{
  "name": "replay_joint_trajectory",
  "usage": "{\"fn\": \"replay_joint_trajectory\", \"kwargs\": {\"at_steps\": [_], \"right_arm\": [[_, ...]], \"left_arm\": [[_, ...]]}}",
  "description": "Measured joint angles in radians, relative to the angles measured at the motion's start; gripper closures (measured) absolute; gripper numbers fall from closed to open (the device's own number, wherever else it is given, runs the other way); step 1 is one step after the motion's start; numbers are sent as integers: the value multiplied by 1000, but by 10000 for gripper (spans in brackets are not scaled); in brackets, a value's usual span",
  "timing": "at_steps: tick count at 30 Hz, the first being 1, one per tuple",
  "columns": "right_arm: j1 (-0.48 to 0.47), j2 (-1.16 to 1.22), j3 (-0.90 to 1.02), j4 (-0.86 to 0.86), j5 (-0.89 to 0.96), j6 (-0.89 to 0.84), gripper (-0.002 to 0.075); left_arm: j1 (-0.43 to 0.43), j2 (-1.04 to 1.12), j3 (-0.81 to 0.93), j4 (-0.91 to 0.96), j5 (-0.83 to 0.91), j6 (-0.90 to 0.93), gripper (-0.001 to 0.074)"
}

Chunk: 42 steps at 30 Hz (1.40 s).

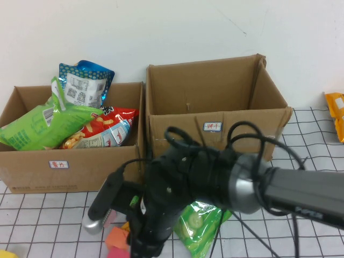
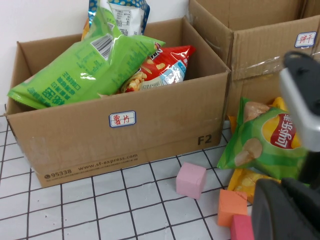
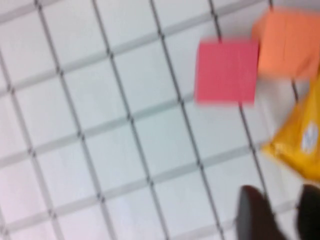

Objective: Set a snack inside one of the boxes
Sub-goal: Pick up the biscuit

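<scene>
A green chip bag (image 1: 201, 226) lies on the gridded table in front of the boxes; it also shows in the left wrist view (image 2: 265, 140). A yellow packet (image 2: 247, 181) lies partly under it and shows in the right wrist view (image 3: 300, 140). The left box (image 1: 70, 166) holds several snack bags. The right box (image 1: 215, 126) is empty. My right gripper (image 1: 142, 244) hangs low over the table beside the cubes; its fingers stand apart with nothing between them (image 3: 280, 215). My left gripper is out of the high view; a dark shape (image 2: 287, 212) fills its wrist view's corner.
A pink cube (image 2: 190, 180), an orange cube (image 2: 231, 206) and a red cube (image 3: 226, 71) lie on the table by the yellow packet. An orange snack packet (image 1: 335, 112) lies at the far right. The right arm's bulk (image 1: 215, 177) covers the table in front of the boxes.
</scene>
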<state>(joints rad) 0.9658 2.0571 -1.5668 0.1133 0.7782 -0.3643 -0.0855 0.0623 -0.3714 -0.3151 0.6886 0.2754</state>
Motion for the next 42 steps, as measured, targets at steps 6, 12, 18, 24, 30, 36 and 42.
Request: {"fn": "replay_joint_trajectory", "kwargs": {"at_steps": [6,12,18,24,30,36,42], "right_arm": [[0,61,0,7,-126,7,271],[-27,126,-24,4,-166,93,203],[-71,186,-75,0,-170,124,197],[-77,239,-99,0,-166,126,197],[-77,268,-101,0,-164,128,202],[-78,270,-134,-5,-89,128,386],[-78,211,-211,10,104,106,384]], "left_arm": [[0,0,0,0,0,0,736],[0,0,0,0,0,0,736],[0,0,0,0,0,0,736],[0,0,1,0,0,0,736],[0,0,1,0,0,0,736],[0,0,1,0,0,0,737],[0,0,1,0,0,0,737]]}}
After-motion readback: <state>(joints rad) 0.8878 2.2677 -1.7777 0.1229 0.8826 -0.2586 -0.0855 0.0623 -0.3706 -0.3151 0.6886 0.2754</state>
